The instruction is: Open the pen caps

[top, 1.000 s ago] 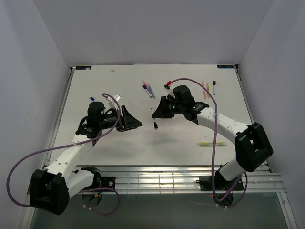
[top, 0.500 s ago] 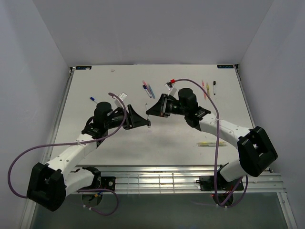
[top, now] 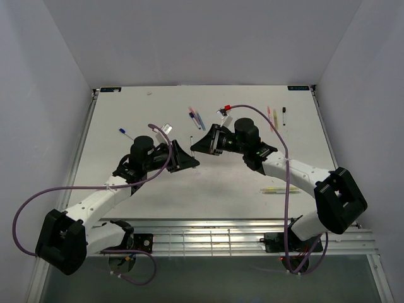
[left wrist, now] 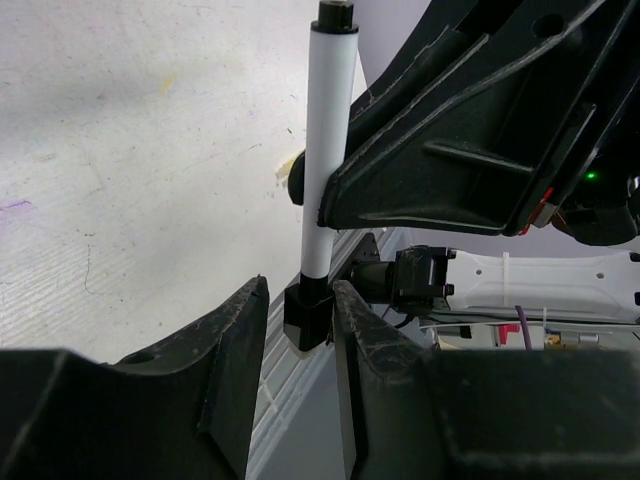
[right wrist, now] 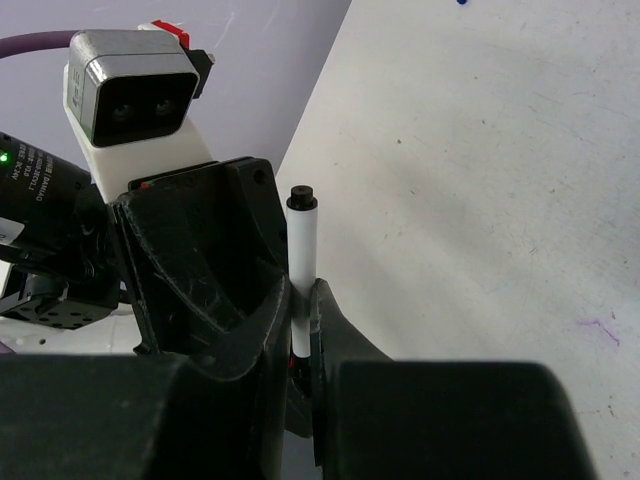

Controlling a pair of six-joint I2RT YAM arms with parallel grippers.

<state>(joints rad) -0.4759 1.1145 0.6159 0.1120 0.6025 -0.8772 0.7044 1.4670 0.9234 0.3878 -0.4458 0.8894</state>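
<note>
My right gripper [right wrist: 303, 295] is shut on the barrel of a white pen [right wrist: 301, 250] and holds it above the table's middle [top: 193, 141]. The pen's black cap [left wrist: 308, 318] sits between the jaws of my left gripper [left wrist: 298, 292]. The cap touches the right finger and a gap shows at the left finger [left wrist: 235, 330], so this gripper is open around it. In the top view the left gripper [top: 189, 161] and right gripper [top: 197, 147] meet tip to tip. The pen's barrel [left wrist: 328, 150] runs up past the right gripper's fingers [left wrist: 470, 130].
Other pens lie on the white table [top: 158, 196]: a pink and blue group [top: 196, 118] at the back middle, a blue one [top: 124, 132] at the left, pink, yellow and white ones [top: 275, 117] at the back right, and a yellowish pair [top: 279, 189] at the right front.
The grippers were apart a second ago. The left gripper has moved right and the right gripper left with the pen, so they now meet with the cap between the left jaws.
</note>
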